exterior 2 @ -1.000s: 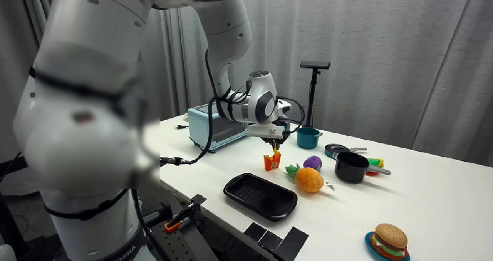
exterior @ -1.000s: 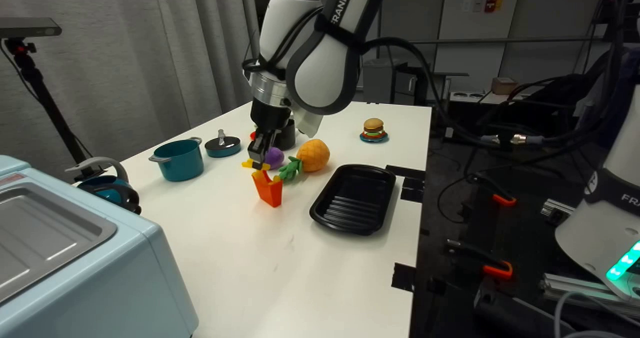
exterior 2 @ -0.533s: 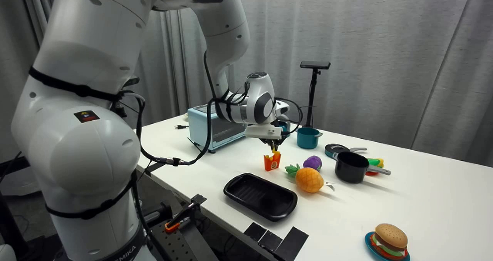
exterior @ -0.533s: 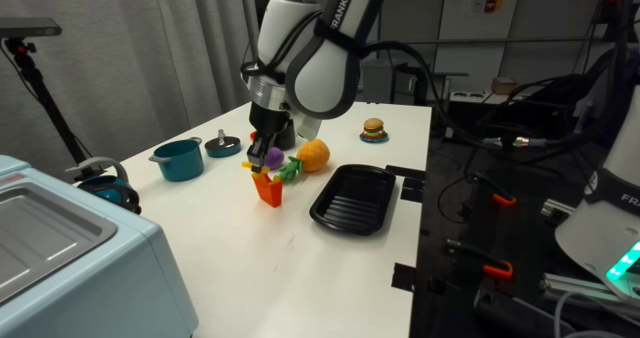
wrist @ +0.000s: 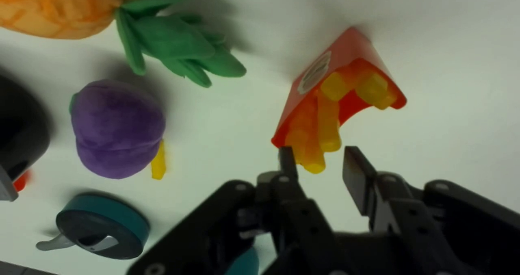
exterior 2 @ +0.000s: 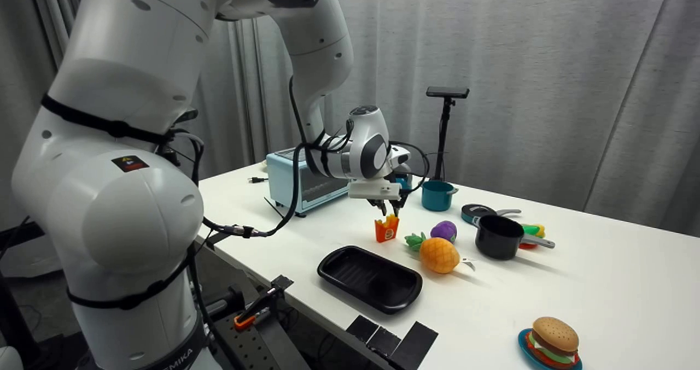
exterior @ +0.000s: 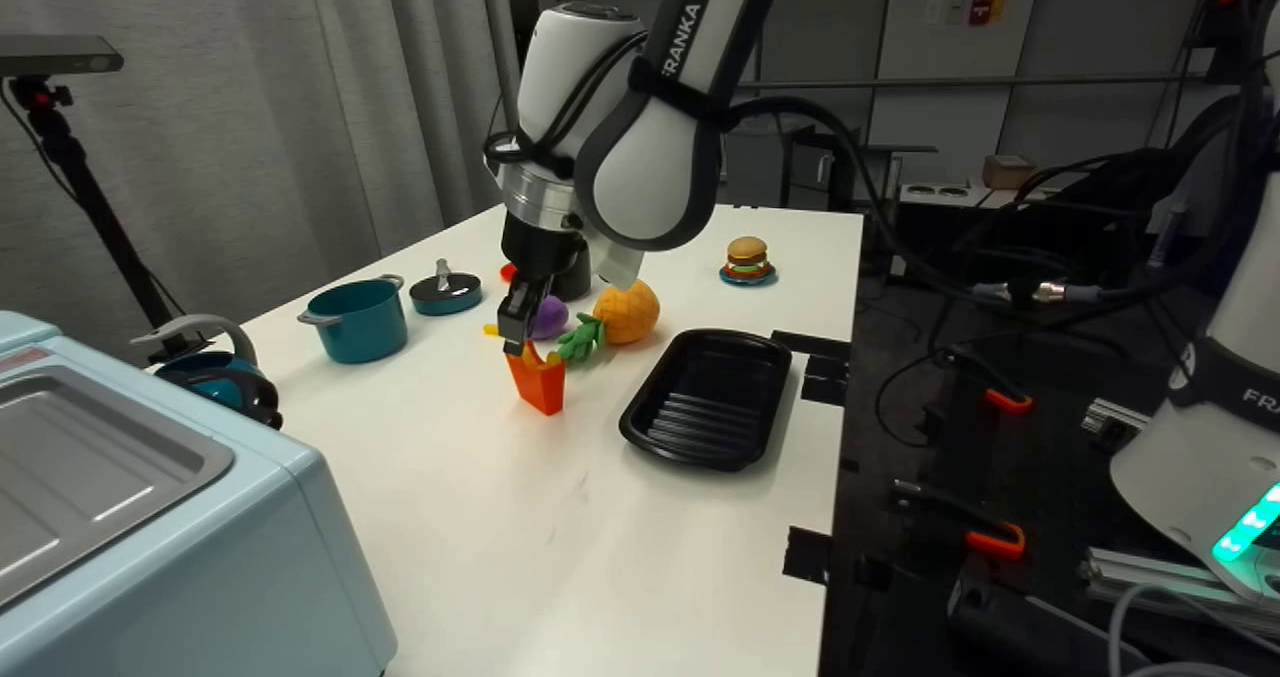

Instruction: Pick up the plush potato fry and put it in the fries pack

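Claw [wrist: 320, 159] is hanging wide by fries pack [exterior 2: 386, 230], toward far edge of desk [exterior 2: 612, 271], packed fry [wrist: 328, 124] pointing lengthwise at the gap.

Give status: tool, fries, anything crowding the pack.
Tool open at top of fries pack, nothing gripped. Fries in the pack, tips poking out. Pineapple plush nearby, not touching pack; loose yellow piece by purple plush.

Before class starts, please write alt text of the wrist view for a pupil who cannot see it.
The open gripper hangs by the mouth of a red pack of yellow fries. At left are a pineapple, a purple plush, a yellow stick showing beside it, and a black pot.
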Robot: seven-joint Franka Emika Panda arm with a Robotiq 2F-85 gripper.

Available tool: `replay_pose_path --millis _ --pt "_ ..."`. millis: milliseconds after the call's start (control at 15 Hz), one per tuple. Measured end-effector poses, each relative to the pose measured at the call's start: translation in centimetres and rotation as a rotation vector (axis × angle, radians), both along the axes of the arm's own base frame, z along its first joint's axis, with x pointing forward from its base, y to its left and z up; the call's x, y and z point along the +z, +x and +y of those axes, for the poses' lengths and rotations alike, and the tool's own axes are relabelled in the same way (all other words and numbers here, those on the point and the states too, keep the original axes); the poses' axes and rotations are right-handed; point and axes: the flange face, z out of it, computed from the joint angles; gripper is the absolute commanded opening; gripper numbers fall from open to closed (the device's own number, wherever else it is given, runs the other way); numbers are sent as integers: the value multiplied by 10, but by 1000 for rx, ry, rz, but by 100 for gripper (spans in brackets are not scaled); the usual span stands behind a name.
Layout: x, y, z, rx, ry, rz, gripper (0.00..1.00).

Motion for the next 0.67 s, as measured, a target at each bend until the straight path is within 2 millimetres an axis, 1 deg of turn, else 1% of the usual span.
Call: replay_pose_path --millis 267,333,667 --pt "0 0 -1 -1 -6 -1 98" --pt "0 0 -1 -3 -7 -2 100" --pt "4 2 -3 -8 -5 -9 100"
